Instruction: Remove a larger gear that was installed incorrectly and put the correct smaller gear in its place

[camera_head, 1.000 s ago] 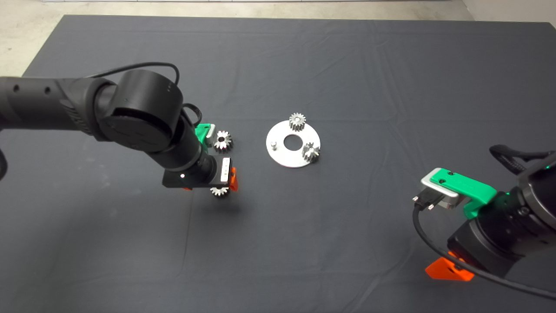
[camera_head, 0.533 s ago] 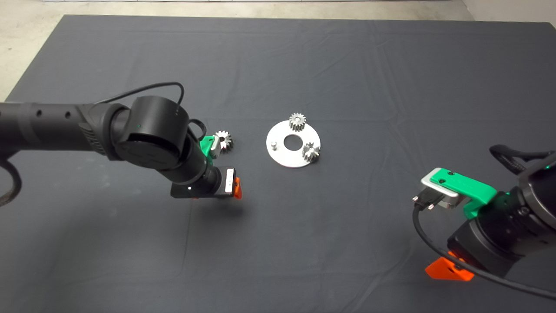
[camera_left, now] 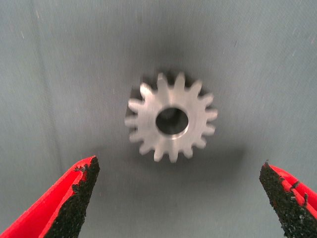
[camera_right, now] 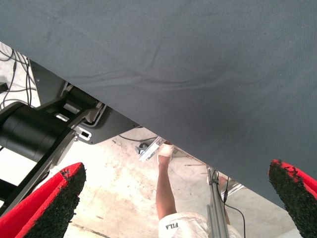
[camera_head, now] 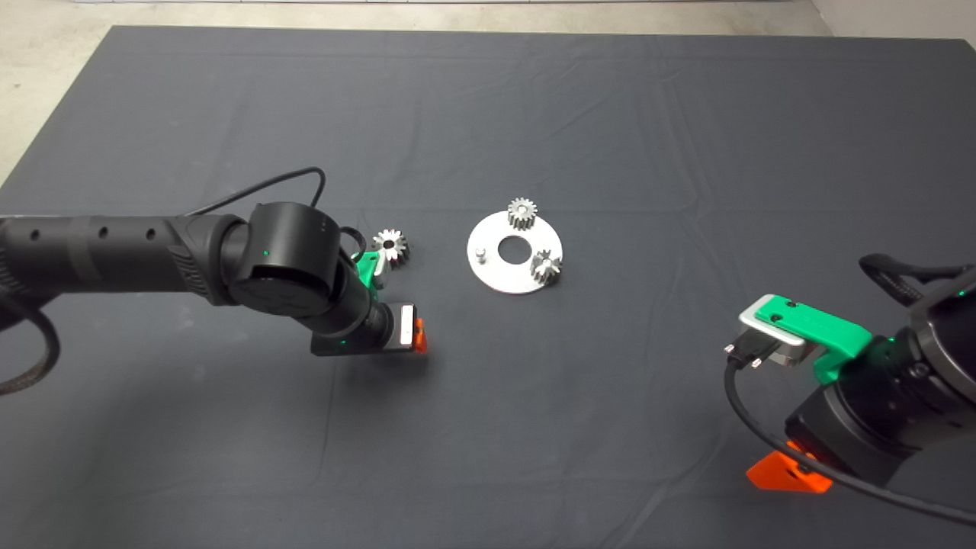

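In the left wrist view the smaller gear [camera_left: 171,121] lies flat on the mat, bright-faced with a round centre hole. My left gripper [camera_left: 178,166] hangs open right above it, with one red finger [camera_left: 74,198] on each side and neither touching it. In the head view this gripper [camera_head: 402,338] points down left of the round plate [camera_head: 496,278] and hides that gear. The larger gear [camera_head: 390,245] lies on the mat just behind the left wrist. The plate carries two gears [camera_head: 522,213] [camera_head: 546,267] and a bare peg [camera_head: 479,253].
My right gripper [camera_head: 785,473] waits open at the lower right edge of the mat. Its wrist view shows the mat's edge, the floor, cables and a person's leg [camera_right: 166,188] with a shoe.
My left arm has come down and shifted a little right over the smaller gear, which showed under the gripper a second ago and is now covered in the head view. The right arm has not moved.
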Action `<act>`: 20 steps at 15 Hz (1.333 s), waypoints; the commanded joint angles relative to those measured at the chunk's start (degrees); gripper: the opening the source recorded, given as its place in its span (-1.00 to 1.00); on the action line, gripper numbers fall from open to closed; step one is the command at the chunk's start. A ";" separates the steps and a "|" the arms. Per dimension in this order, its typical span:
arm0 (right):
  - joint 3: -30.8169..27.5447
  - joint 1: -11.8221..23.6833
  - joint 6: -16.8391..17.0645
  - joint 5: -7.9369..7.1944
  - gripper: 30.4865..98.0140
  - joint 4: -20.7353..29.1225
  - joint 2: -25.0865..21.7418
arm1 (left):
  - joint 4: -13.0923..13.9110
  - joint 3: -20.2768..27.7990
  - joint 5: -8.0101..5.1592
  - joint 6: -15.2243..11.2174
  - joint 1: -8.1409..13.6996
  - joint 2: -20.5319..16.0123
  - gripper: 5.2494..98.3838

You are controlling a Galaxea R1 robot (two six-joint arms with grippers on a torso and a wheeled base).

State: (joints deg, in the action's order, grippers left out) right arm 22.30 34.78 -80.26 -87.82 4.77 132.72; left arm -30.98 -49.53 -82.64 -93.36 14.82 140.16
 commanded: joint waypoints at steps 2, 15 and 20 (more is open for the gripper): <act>-0.16 0.82 -0.33 -4.99 0.99 2.00 -0.13 | -3.84 0.17 -0.15 0.54 0.74 0.61 0.67; -0.16 0.82 -0.33 -4.90 0.99 1.92 -0.04 | -5.76 -1.96 -0.15 2.56 0.74 0.61 0.67; -0.16 0.82 -0.33 -4.90 0.99 2.00 -0.13 | -5.76 -2.01 -0.15 2.30 -0.23 0.96 0.61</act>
State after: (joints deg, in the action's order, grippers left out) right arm 22.30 34.78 -80.26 -87.85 4.77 132.69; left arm -36.09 -51.52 -82.52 -91.04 14.74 140.98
